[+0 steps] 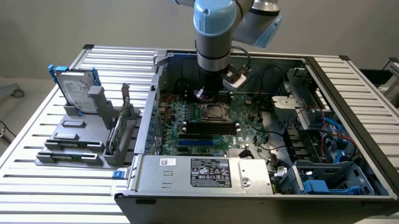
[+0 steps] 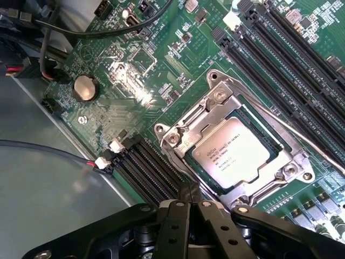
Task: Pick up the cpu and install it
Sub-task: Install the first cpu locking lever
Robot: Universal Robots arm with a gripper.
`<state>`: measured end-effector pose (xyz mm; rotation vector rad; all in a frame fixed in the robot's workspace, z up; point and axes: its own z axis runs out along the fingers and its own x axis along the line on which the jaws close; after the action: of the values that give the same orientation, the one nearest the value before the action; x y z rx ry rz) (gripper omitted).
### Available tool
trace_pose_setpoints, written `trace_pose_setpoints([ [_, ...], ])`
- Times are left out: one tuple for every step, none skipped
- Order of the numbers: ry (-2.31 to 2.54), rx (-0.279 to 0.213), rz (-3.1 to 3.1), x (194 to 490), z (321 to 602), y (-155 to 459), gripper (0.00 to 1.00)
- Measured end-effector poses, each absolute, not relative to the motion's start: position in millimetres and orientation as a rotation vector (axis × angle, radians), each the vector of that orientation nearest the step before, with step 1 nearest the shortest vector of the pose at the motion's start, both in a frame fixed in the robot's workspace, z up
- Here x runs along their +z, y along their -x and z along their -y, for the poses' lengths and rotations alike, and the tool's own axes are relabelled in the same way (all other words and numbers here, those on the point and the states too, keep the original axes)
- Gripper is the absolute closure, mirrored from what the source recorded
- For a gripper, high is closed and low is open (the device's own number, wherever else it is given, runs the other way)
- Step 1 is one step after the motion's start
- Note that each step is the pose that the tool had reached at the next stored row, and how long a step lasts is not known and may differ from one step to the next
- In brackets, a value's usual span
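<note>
The cpu [image 2: 232,154], a small square chip with a pale silver lid and printed text, lies flat inside the metal socket frame [image 2: 215,100] on the green motherboard. My gripper [image 2: 190,190] is shut with nothing between its black fingers, and its tips hover just beside one edge of the frame, apart from the chip. In the exterior view the gripper [image 1: 203,95] hangs inside the open computer case, a little behind the socket frame [image 1: 215,111].
Black memory slots [image 2: 291,48] run beside the socket. A coin cell [image 2: 84,88] and loose cables [image 2: 48,59] lie nearby. A hard drive with blue brackets [image 1: 78,88] stands in a grey rack at the exterior view's left. The power supply [image 1: 206,172] closes the case front.
</note>
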<state>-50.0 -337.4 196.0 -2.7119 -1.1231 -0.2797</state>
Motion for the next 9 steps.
trace_pose_setpoints([
  [2.712,-0.280,1.123,196.0,337.6,49.8,0.89],
  [2.712,-0.279,1.124,195.9,337.8,49.6,0.89],
  [2.711,-0.279,1.124,195.9,338.0,49.4,0.89],
  [2.711,-0.279,1.125,195.9,338.2,49.2,0.89],
  [2.711,-0.279,1.125,195.9,338.5,49.0,0.89],
  [2.711,-0.279,1.126,195.9,338.7,48.7,0.89],
  [2.711,-0.279,1.127,195.9,339.0,48.5,0.89],
  [2.710,-0.279,1.127,195.9,339.2,48.3,0.89],
  [2.710,-0.279,1.128,195.8,339.3,48.1,0.89],
])
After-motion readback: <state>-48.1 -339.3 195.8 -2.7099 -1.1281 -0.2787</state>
